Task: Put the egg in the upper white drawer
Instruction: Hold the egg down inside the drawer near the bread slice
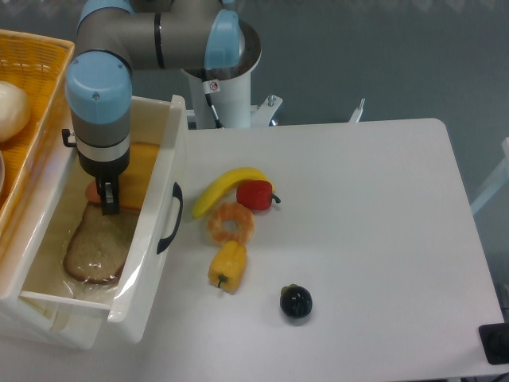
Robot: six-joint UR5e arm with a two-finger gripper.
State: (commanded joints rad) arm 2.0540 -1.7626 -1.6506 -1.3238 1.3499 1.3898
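Gripper [107, 195]: reaching down inside the drawer [163, 199], fingers seemingly gripping the egg [94, 192] just above the bread [99, 245], keeping it low, likely for gentle release.

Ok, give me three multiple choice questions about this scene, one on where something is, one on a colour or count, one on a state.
1. Where is the bread slice?
A. in the upper white drawer
B. on the table
C. in the yellow basket

2. What colour is the pepper beside the banana?
A. green
B. red
C. purple

3. The drawer is:
A. shut
B. removed
C. pulled open

Answers:
1 A, it lies on the drawer floor.
2 B, the red pepper touches the banana's end.
3 C, its inside shows, with the gripper and egg in it.
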